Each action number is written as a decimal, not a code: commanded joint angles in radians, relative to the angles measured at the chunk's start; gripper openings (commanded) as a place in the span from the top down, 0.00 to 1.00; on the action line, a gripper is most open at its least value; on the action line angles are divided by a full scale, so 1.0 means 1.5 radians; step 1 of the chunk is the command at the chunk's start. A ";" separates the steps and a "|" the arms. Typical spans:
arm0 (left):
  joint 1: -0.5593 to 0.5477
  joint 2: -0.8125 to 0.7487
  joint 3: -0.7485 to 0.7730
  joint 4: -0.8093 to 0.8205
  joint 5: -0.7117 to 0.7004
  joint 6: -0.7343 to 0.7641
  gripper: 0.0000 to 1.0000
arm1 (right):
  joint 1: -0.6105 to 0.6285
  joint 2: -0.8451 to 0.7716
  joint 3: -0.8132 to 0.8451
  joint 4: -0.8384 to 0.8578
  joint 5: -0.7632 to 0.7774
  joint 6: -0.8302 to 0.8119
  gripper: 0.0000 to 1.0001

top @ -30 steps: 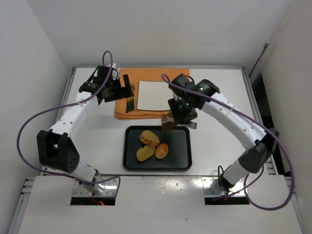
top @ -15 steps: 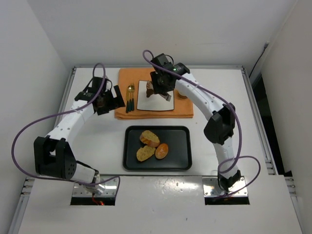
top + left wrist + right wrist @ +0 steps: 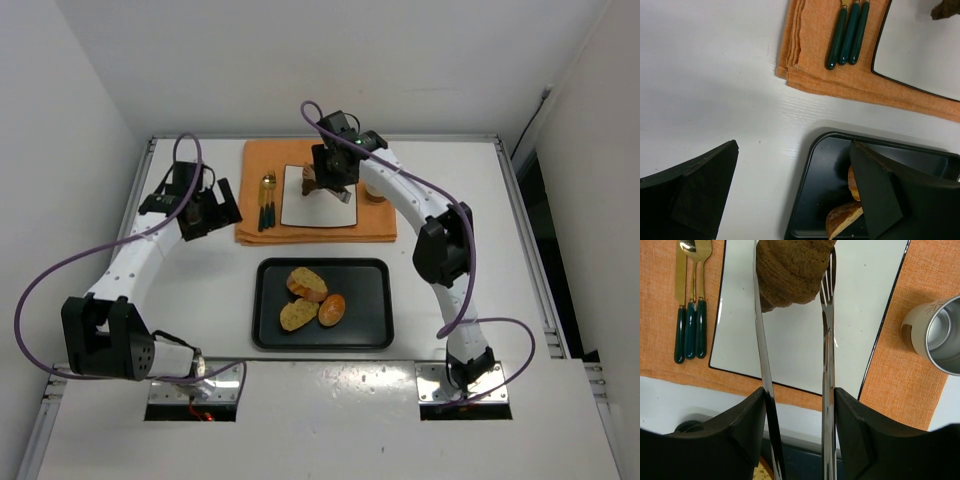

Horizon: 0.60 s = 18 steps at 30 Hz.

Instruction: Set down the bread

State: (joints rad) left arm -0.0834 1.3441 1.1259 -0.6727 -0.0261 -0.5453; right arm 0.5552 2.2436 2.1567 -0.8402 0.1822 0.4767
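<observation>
Nearest the arm bases is a black tray (image 3: 372, 322) with three pieces in it: a toasted slice (image 3: 307, 283) at the far side, a second slice (image 3: 298, 315) near-left, and a glossy bun (image 3: 332, 309) close beside that one on its right. Beyond the tray an orange cloth (image 3: 381, 228) carries a white rectangular plate (image 3: 790, 340).

Over the plate the right gripper (image 3: 799, 400) clamps metal tongs (image 3: 827, 350). The tongs are squeezed partway, and their tips pinch the croissant (image 3: 792, 267) from both sides. The croissant is over the plate's far-left part (touching the plate or just above it, can't tell).

Left of the plate on the cloth lies cutlery (image 3: 690, 330) with dark green handles, side by side, one gold spoon bowl showing. Right of the plate on the cloth is an upright mug (image 3: 935, 332), beige outside, bare metal inside.

The left gripper (image 3: 792, 185) hangs over the white table (image 3: 715, 75) near the tray's far-left corner, fingers spread wide, holding nothing.

The croissant is dark brown and ridged in bands. It is fat in the middle, and it lies between the tong arms.
</observation>
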 commanded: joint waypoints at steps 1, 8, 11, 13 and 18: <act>0.002 -0.019 -0.006 -0.004 0.030 0.016 0.01 | 0.004 -0.001 0.005 0.034 -0.006 0.008 0.45; -0.032 -0.047 0.001 0.004 0.036 0.022 0.02 | 0.004 -0.001 -0.001 0.027 -0.014 0.008 0.41; -0.047 -0.047 0.007 0.004 0.036 0.022 0.02 | 0.004 -0.001 -0.001 0.021 -0.021 0.008 0.37; -0.047 -0.047 0.007 0.004 0.036 0.022 0.02 | 0.004 -0.013 -0.009 0.021 -0.021 0.015 0.33; -0.071 -0.047 0.014 0.004 0.045 0.022 0.02 | 0.004 -0.067 -0.030 0.034 -0.009 0.015 0.33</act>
State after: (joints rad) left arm -0.1642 1.2987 1.1213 -0.6773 0.0223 -0.5236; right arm 0.5587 2.2379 2.1113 -0.8238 0.1566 0.4866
